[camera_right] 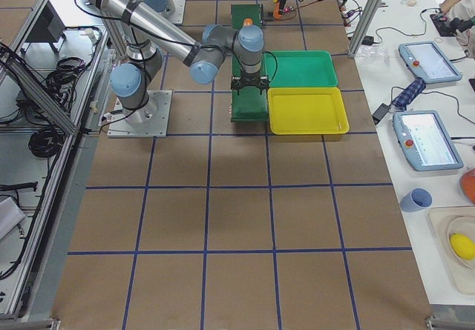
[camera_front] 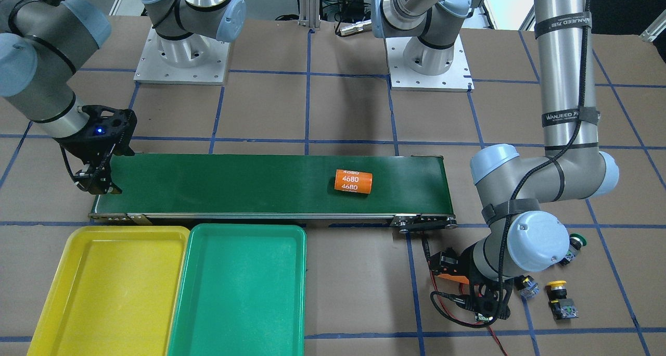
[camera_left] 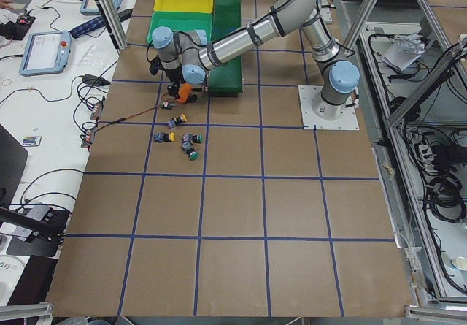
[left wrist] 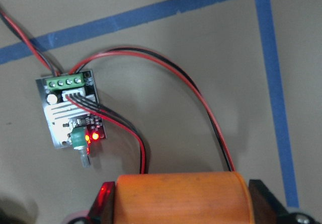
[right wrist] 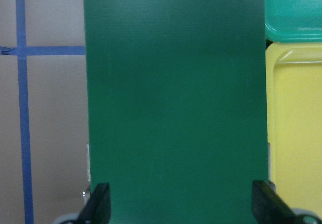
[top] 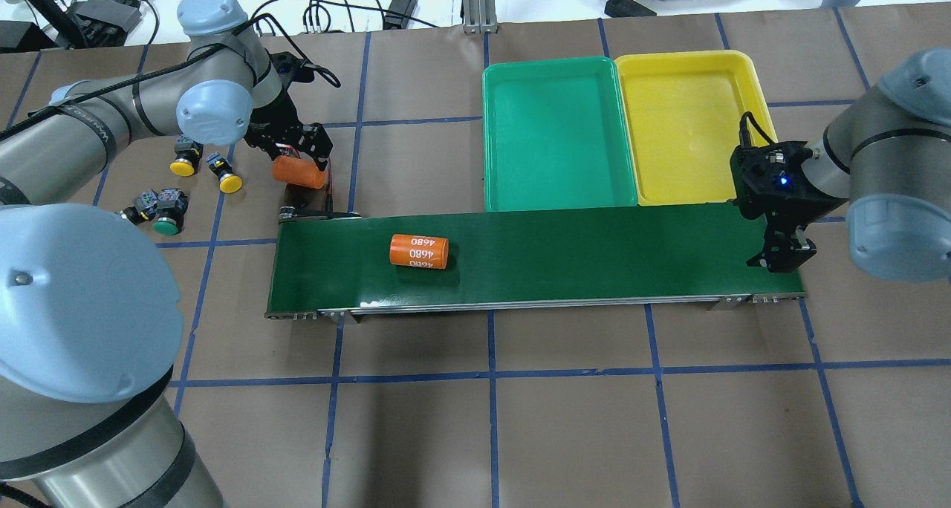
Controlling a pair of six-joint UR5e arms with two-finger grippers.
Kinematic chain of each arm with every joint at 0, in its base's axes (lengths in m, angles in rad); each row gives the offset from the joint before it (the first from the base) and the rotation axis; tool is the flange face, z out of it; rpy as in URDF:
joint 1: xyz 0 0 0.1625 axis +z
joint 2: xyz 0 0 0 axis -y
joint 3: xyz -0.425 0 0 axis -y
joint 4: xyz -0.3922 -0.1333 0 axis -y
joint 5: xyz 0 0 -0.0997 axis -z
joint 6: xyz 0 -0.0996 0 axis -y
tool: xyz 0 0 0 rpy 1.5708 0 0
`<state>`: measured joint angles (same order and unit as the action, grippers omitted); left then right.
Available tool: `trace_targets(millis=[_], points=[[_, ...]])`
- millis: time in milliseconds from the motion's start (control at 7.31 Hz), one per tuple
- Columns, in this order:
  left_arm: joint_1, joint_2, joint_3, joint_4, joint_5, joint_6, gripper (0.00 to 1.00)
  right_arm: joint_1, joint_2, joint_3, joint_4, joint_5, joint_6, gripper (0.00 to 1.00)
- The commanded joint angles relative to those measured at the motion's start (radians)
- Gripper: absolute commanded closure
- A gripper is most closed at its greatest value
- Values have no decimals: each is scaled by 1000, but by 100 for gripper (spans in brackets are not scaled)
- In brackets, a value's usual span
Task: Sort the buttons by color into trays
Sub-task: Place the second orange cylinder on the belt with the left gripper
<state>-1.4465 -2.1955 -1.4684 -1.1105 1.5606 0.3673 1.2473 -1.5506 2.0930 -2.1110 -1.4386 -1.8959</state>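
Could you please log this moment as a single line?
left gripper: shut on cylinder | right gripper: open over belt | second cylinder: on belt | buttons: on table | green tray, yellow tray: empty

1. We look across a wide tabletop covered in brown paper [top: 565,419], marked into large squares by strips of blue tape [top: 490,378].
2. A silver aluminium profile post [top: 475,3] stands at the table's far edge in the overhead view, and slanting posts of the same kind rise along both long sides.
3. Along one side runs a white workbench [camera_right: 453,189] — on it we find a blue handheld tablet with a whitish screen [camera_right: 427,141], a light blue cup [camera_right: 416,199] and loose black cables [top: 349,3].
4. On the opposite side, a pale grey floor [camera_left: 430,266] carries coiled black leads [camera_left: 441,186].
5. The light is bright and even — shadows on the paper are soft.
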Motion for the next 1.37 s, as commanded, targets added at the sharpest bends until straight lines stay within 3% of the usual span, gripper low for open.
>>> trace_targets(millis=[0, 274, 411, 684, 958, 1095, 1232], points=[[8, 34, 8, -20, -5, -2, 100, 50, -3, 15, -47, -6, -17, 0], [0, 147, 14, -211, -19, -107, 100, 73, 17, 15, -66, -11, -9, 0], [-3, 216, -31, -276, -80, -128, 100, 110, 17, 15, -67, -17, -8, 0], [-3, 321, -197, -267, -83, -189, 100, 170, 39, 10, -127, -72, 71, 0], [-5, 356, -275, -264, -82, -191, 99, 193, 52, 9, -142, -86, 81, 0], [-5, 341, -277, -264, -82, -183, 86, 193, 55, 13, -142, -86, 78, 0], [-5, 327, -279, -265, -82, -176, 81, 193, 56, 15, -142, -86, 78, 0]])
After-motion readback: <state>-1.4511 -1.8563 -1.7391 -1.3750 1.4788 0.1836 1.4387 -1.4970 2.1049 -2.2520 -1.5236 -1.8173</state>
